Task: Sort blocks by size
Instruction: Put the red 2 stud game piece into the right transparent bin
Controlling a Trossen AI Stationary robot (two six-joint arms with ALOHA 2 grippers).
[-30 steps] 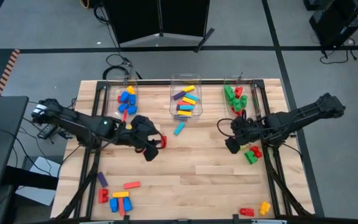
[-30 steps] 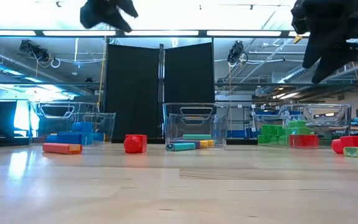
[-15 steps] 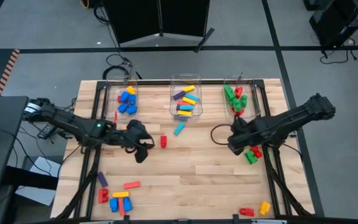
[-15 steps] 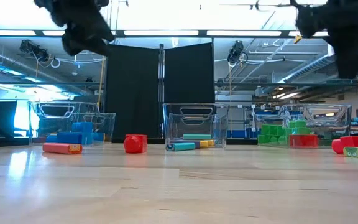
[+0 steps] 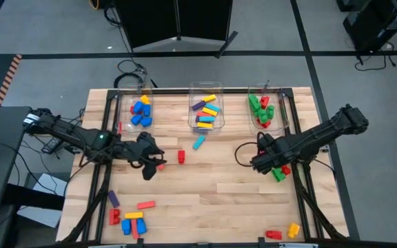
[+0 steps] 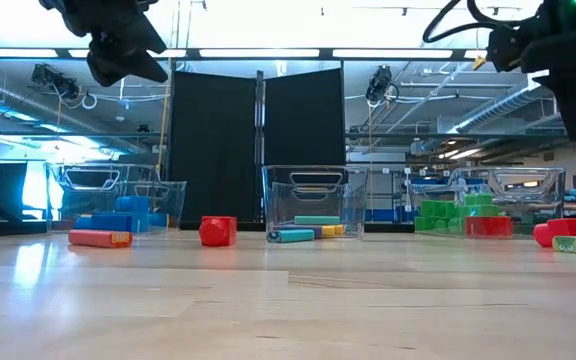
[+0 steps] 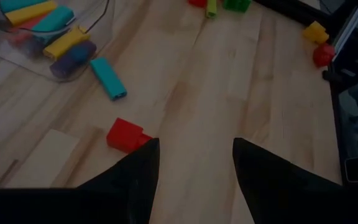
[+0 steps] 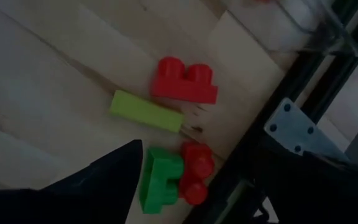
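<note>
Left gripper (image 7: pixel 194 180), jaws apart and empty, above a studded red brick (image 7: pixel 124 134) on the plank table (image 5: pixel 240 193); right gripper (image 5: pixel 262 162), jaws wide, over glossy red and green bricks (image 8: pixel 160 180).

We see a desk (image 5: pixel 205 200) of pale planked wood with a smooth, faintly glossy finish. The blocks (image 8: pixel 184 81) look like smooth coloured plastic. The bins (image 6: pixel 313 195) are clear glossy plastic. The desk frame (image 5: pixel 307 200) appears to be dark matt metal.
</note>
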